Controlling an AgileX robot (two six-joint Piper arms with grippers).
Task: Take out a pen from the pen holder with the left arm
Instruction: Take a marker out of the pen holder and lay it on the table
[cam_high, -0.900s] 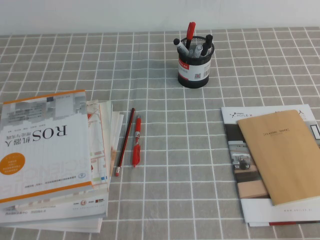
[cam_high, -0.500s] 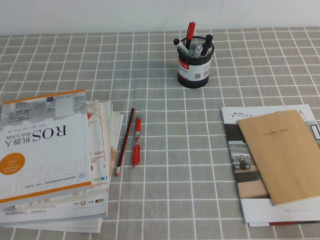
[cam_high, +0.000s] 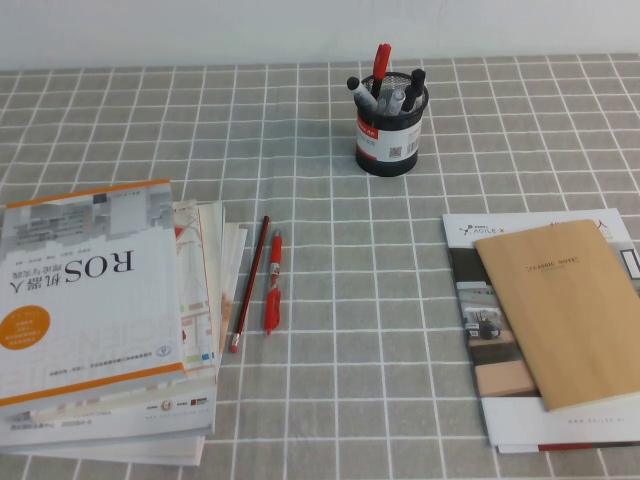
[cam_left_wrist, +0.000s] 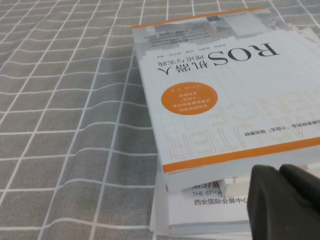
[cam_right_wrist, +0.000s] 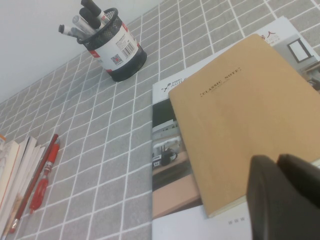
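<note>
My L gripper hung low over the near edge of the book stack on my left side. Its fingers were pressed together, holding nothing. The top book, white w/ orange bands and "ROS" on the cover, lay right under it. My R gripper hung over the tan notebook on my right side, fingers also together, nothing in them.

The holder, black mesh w/ a white label, stood upright at the far side of the surface, approx. mid-width and well apart from both grippers. Several pens stood in it, all leaning. A red-capped pen stuck up highest; the rest had black or grey caps. None taken out yet.

The notebook lay on top of a brochure. Just beside the stack lay a pencil and a red pen, side by side, nearly parallel. The surface had a grey cloth w/ a white grid.
</note>
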